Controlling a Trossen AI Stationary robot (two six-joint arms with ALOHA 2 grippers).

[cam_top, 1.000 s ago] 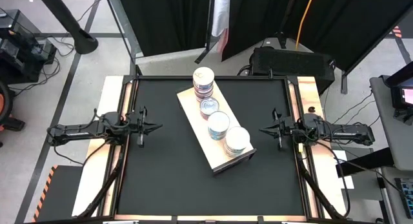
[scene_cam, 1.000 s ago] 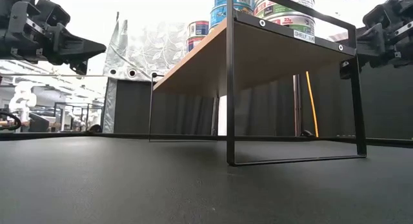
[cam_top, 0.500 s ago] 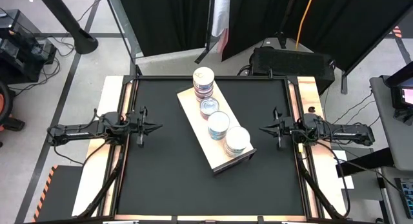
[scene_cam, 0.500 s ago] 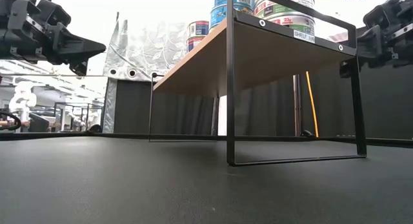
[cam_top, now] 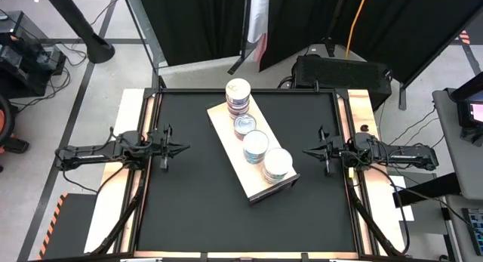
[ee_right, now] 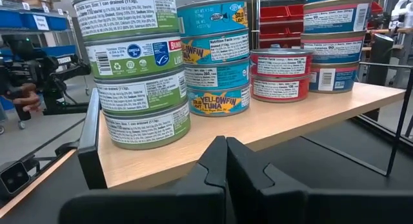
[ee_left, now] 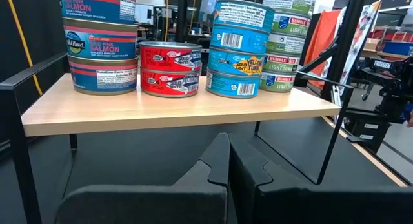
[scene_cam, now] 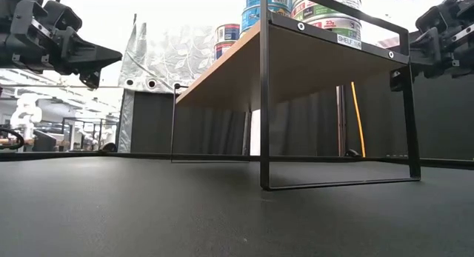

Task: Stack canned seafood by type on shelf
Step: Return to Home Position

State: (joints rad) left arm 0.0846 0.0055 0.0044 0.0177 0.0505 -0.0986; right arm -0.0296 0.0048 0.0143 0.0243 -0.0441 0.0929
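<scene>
The canned seafood stands in four stacks on the shelf. The tins look rigid, fairly heavy and smooth-walled, so pinch across the round side. The left gripper and right gripper hang either side of the shelf, fingers closed on nothing.

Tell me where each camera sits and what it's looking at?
High view: above the table, looking straight down on the shelf, the tin stacks, the left tool and right tool.
Low view: at tabletop height, looking level under the shelf; both arms show at the top corners.
Left wrist view: on the left arm, facing the shelf's long side; its shut fingers show.
Right wrist view: on the right arm, facing the other long side; its shut fingers show.
Shared: both wrist views see the green-label tins.
</scene>
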